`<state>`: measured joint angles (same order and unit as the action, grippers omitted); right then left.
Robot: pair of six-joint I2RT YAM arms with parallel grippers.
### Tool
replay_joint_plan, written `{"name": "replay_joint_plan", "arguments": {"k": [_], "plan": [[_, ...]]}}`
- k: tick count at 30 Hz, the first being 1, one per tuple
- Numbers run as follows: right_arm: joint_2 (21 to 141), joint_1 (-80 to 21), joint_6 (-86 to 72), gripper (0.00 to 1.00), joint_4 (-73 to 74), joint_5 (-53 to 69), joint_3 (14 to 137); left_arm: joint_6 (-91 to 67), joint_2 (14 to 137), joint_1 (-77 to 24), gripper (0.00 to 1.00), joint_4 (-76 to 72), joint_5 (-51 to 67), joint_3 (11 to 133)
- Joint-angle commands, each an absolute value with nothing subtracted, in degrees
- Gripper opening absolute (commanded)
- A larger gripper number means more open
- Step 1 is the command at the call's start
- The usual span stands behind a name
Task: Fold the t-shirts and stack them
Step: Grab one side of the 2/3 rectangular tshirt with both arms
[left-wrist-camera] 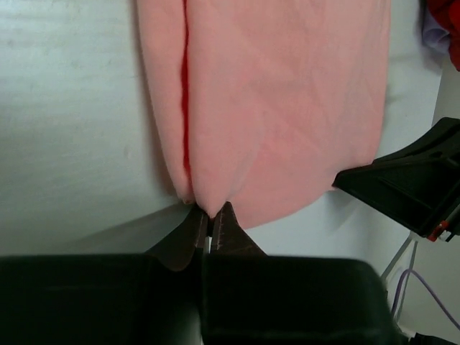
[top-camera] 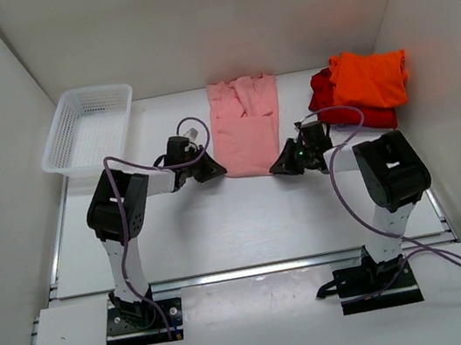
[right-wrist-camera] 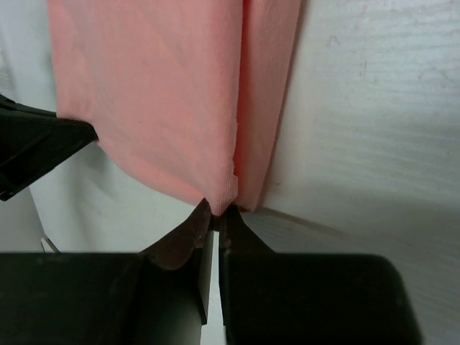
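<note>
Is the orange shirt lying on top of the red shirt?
Yes, in the top view the orange shirt rests over the red shirt, whose edges show beneath it.

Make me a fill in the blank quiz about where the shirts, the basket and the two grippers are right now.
1. The salmon-pink shirt is pinched at ____ of its near corners, by the left gripper and the right gripper.
2. Of the orange shirt and the red shirt, piled at far right, the one on top is ____.
3. The white mesh basket sits at the table's far ____ corner.
Missing words: both; orange; left.
</note>
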<state>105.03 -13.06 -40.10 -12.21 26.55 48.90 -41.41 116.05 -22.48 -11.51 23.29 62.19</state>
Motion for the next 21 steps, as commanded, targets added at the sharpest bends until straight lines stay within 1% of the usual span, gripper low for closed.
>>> {"name": "replay_joint_plan", "arguments": {"k": [1, 4, 6, 7, 9, 14, 18, 20, 21], "plan": [[101.6, -13.4, -38.2, 0.00, -11.0, 24.8, 46.8, -40.3, 111.5, -21.3, 0.00, -10.6, 25.1, 57.0], [94.3, -15.5, -35.1, 0.00, -4.2, 23.9, 41.8, -36.2, 105.7, -22.1, 0.00, -5.0, 26.3, 51.5], [86.9, -17.7, -34.5, 0.00, -1.1, 24.3, 36.6, -34.3, 99.5, -23.5, 0.00, -1.0, 28.4, 45.6], [85.3, -19.2, -35.0, 0.00, 1.6, 24.3, 33.9, -33.9, 95.8, -25.0, 0.00, 0.0, 28.5, 44.0], [76.8, -22.3, -36.2, 0.01, 4.4, 24.1, 29.8, -31.9, 90.4, -28.3, 0.00, 5.9, 28.0, 38.8], [61.3, -31.7, -43.7, 0.00, 10.9, 23.1, 21.3, -37.2, 72.3, -35.2, 0.00, 8.1, 26.8, 27.0], [48.3, -37.4, -51.3, 0.00, 15.0, 22.3, 15.9, -40.2, 55.5, -34.2, 0.00, 14.1, 25.2, 20.8], [44.1, -38.1, -53.2, 0.00, 17.5, 23.1, 14.6, -41.4, 47.4, -33.0, 0.00, 16.5, 25.0, 19.4], [42.0, -37.9, -53.1, 0.00, 17.9, 23.5, 14.4, -41.9, 45.9, -32.4, 0.00, 18.1, 24.9, 19.1]]}}
